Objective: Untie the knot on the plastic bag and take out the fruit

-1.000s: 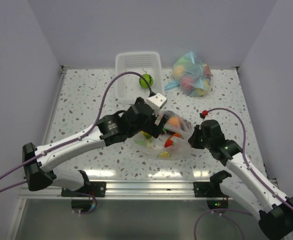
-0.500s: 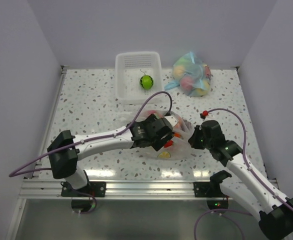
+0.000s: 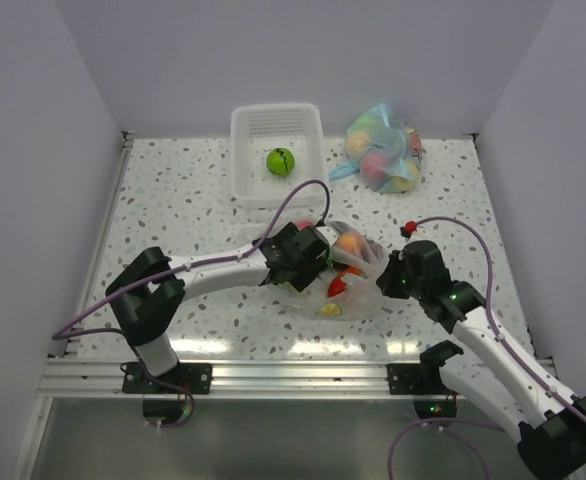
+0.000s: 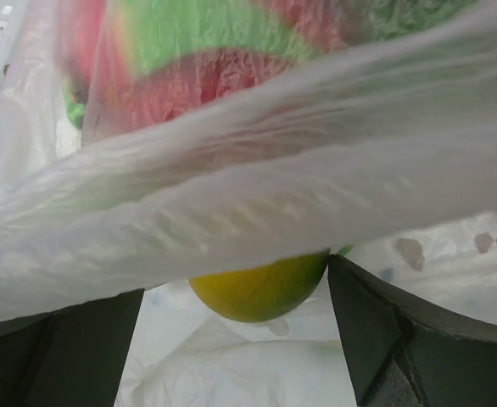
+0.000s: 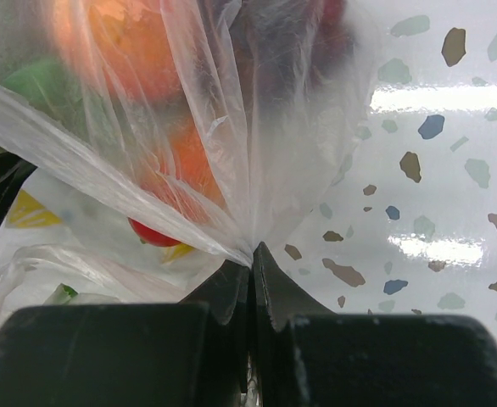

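Observation:
The clear plastic bag (image 3: pixel 365 265) lies open at the table's middle with fruit inside: an orange (image 3: pixel 350 243), a red piece (image 3: pixel 337 286) and a yellow slice (image 3: pixel 327 309). No tied knot shows. My left gripper (image 3: pixel 316 262) is inside the bag's left side. In the left wrist view it (image 4: pixel 236 280) is open, with a yellow-green fruit (image 4: pixel 261 292) between its fingers under a fold of the bag (image 4: pixel 274 170). My right gripper (image 3: pixel 387 276) is shut on the bag's right edge; the right wrist view shows it (image 5: pixel 250 254) pinching a fold of plastic (image 5: pixel 257 127).
A white basket (image 3: pixel 248 185) at the back holds one green toy watermelon. A blue-tinted bag of pastel fruit (image 3: pixel 383 145) lies at the back right. Walls close in on the left, back and right.
My left gripper has moved down into the clear bag. The green toy watermelon in the basket has rolled slightly left. The right arm has held still.

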Available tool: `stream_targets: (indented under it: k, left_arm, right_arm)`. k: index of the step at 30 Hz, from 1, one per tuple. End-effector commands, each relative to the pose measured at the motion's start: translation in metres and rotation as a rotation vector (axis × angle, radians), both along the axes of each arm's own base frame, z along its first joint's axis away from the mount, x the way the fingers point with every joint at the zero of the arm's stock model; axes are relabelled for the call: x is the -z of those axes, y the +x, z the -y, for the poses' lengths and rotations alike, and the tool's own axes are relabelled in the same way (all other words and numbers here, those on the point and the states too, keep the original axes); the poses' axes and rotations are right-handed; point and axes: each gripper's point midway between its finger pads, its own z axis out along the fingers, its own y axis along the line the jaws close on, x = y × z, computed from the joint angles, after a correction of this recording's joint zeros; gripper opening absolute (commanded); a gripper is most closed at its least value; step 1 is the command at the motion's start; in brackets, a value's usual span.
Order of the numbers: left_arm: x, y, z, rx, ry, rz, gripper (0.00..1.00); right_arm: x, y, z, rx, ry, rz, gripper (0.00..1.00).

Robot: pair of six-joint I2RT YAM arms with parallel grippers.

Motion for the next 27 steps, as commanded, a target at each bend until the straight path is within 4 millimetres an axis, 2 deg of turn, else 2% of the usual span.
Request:
stream_targets:
  k: [1, 5, 11, 20, 27]
  left_arm:
    - [0.004, 0.011, 0.013, 0.028, -0.056, 0.034, 0.93]
    - [0.023, 0.001, 0.011, 0.032, -0.067, -0.012, 0.93]
    - [0.036, -0.006, 0.002, -0.011, -0.096, -0.022, 0.92]
    - [0.007, 0.006, 0.02, -0.064, -0.25, 0.044, 0.9]
    - [-0.007, 0.022, 0.019, -0.134, -0.336, 0.081, 0.9]
  right_arm:
    - [0.003, -0.002, 0.002, 0.009, -0.005, -0.008, 0.0]
    - [0.005, -0.002, 0.0, 0.005, -0.002, -0.016, 0.0]
    - [0.009, 0.0, -0.002, 0.005, 0.004, -0.022, 0.0]
    - [0.009, 0.001, -0.003, 0.004, 0.01, -0.023, 0.0]
    - [0.009, -0.002, -0.001, 0.008, 0.01, -0.023, 0.0]
